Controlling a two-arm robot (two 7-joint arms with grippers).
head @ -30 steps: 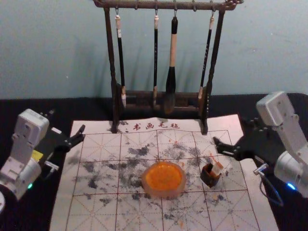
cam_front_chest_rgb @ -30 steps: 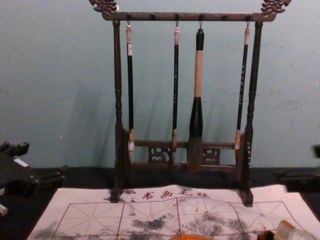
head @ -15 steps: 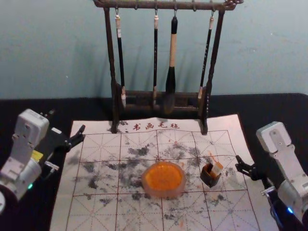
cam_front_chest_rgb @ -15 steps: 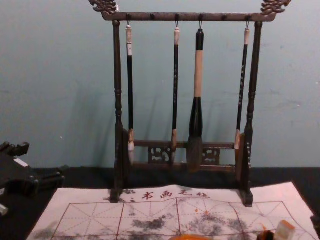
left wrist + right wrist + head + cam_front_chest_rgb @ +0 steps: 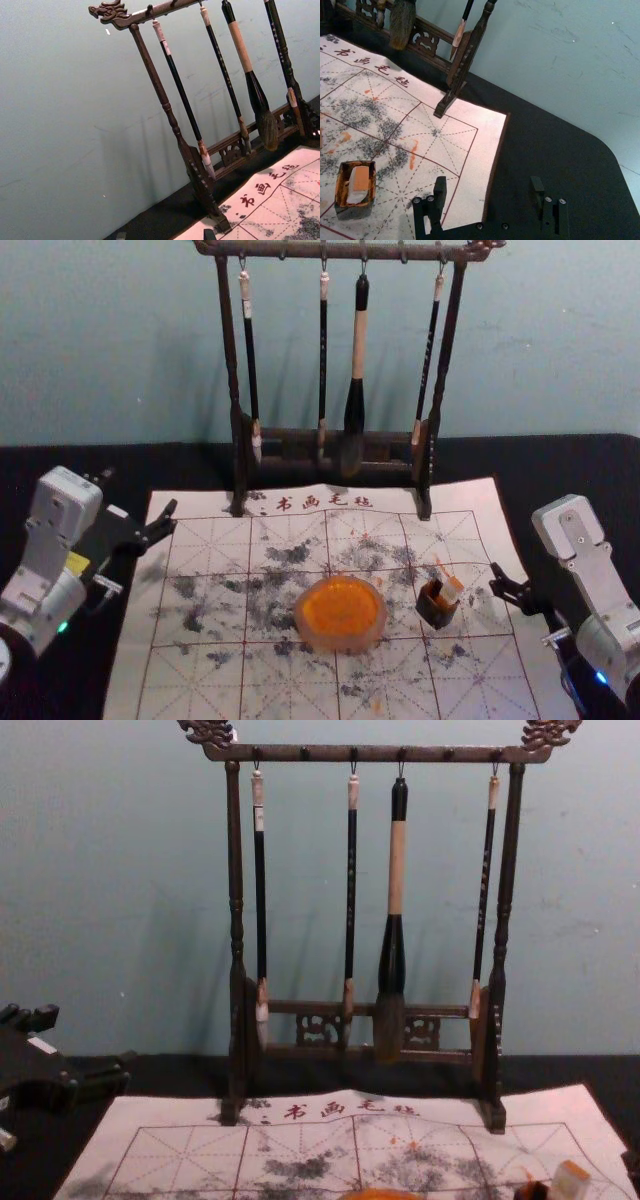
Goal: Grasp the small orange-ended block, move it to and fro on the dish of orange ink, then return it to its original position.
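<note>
The small block [image 5: 451, 590] stands tilted in a small dark holder [image 5: 437, 611], its orange end up. In the right wrist view the block [image 5: 360, 181] rests inside the orange-stained holder [image 5: 353, 212]. A round dish of orange ink [image 5: 341, 608] is left of the holder, apart from it. Just right of the holder, over the mat's right edge, is my right gripper [image 5: 514, 590]; its own wrist view shows the right gripper [image 5: 488, 200] open, nothing between its fingers. My left gripper [image 5: 140, 496] stays parked at the mat's left edge; its fingertips are apart in the left wrist view [image 5: 165, 235].
A dark wooden rack [image 5: 434, 430] with several hanging brushes stands at the mat's far edge, before a pale wall. The ink-spotted mat [image 5: 205, 670] lies on a black table [image 5: 70, 460].
My right gripper has drawn back toward the robot and to the right, largely leaving the chest view. The left gripper, the block and the dish have stayed in place.
</note>
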